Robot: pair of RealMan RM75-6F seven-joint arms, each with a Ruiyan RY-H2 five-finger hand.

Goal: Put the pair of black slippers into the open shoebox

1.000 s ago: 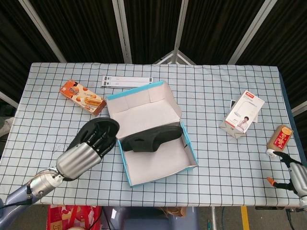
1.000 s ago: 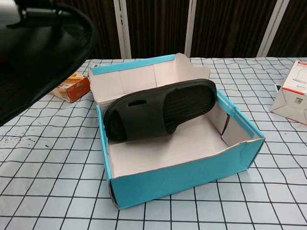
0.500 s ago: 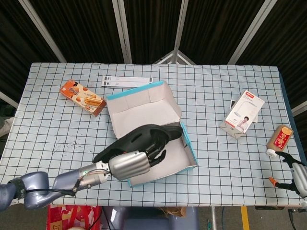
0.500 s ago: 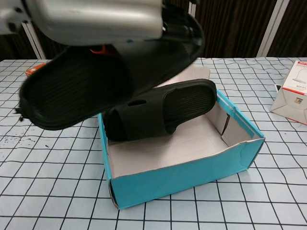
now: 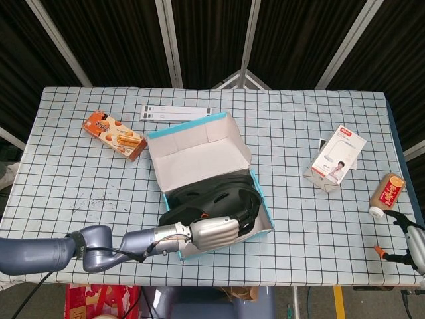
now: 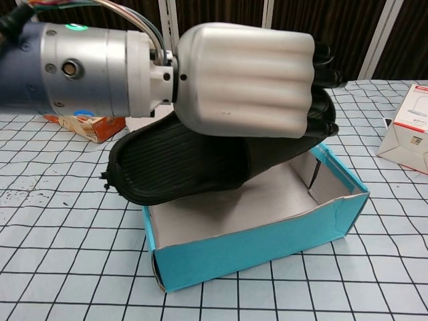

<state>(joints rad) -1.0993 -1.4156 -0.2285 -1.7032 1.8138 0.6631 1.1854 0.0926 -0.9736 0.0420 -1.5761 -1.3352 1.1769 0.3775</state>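
First slipper [image 5: 199, 194] sits in the shoebox [image 5: 264, 205]. Left hand [image 6: 246, 80] grips the second slipper [image 6: 177, 157] over the box, heel past the rim (not released). Right hand [image 5: 408, 242] probably empty, fingers apart at table edge.

Checked table [image 5: 80, 173] — shoebox [image 5: 260, 231], snack box [image 5: 114, 135], white carton [image 5: 339, 157], bottle [image 5: 387, 193].

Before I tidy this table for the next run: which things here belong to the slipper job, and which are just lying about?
Belongs to the job:
- left hand, holding the second slipper over the box
- first slipper, already inside
- open shoebox

Just lying about:
- orange snack box
- white strips
- white lamp carton
- small bottle
- right hand, idle at the table edge
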